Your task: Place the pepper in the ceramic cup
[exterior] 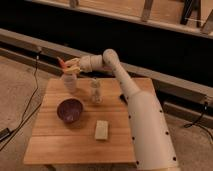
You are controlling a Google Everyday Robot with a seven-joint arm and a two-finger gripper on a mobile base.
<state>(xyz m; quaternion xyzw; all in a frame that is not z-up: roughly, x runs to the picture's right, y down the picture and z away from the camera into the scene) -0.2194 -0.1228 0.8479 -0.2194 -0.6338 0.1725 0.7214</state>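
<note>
Pepper (61, 62) held over ceramic cup (69, 82).
Gripper (68, 66) apparently pinches it; cup sits directly beneath.

the gripper (67, 66) above the matt ceramic cup (69, 82); wooden table (60, 142), glossy bowl (69, 110).

This looks like a robot test space, not a home. A small wooden bench (80, 137) stands alone on a speckled hard floor (15, 85), with black cables (27, 107) trailing down the left of the frame. Across the top runs a dark recess under long metal rails (165, 80) and pale wooden framing (125, 10). The white arm (135, 105) reaches to the upper left, its gripper (70, 66) above the ceramic cup (69, 82), holding the pepper (62, 62).
</note>
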